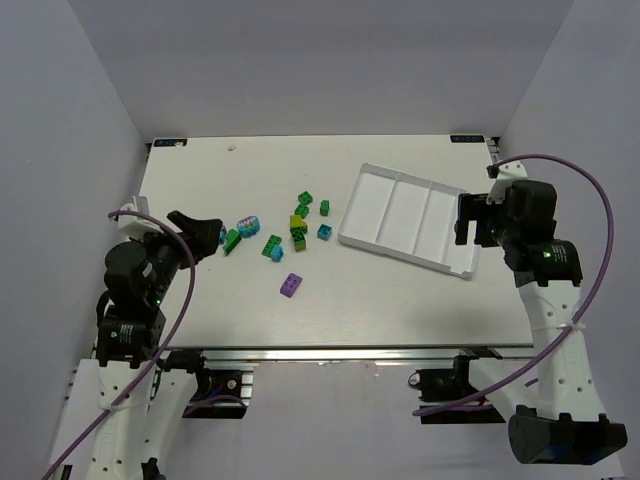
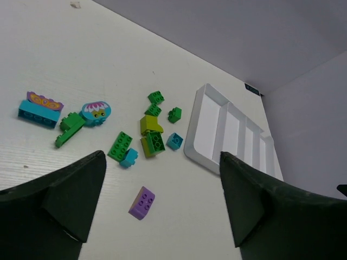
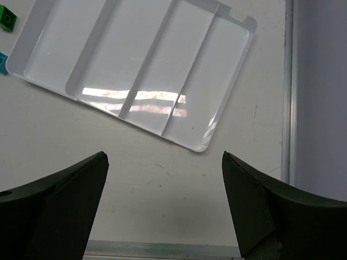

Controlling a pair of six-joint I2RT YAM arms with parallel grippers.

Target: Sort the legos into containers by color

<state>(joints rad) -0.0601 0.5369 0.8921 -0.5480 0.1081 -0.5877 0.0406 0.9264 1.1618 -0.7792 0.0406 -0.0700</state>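
Nothing is sorted yet: all the legos lie loose on the bench left of the tray, whose four containers are empty, while the left end effector and right end effector gape wide, holding nothing.

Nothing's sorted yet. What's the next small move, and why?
Probably swing the left gripper over the lone purple brick and lower onto it. The left gripper and the right gripper are both open and hold nothing. The tray is bare. That brick lies apart from the other bricks, on the left arm's side, so it looks easiest to grip cleanly.
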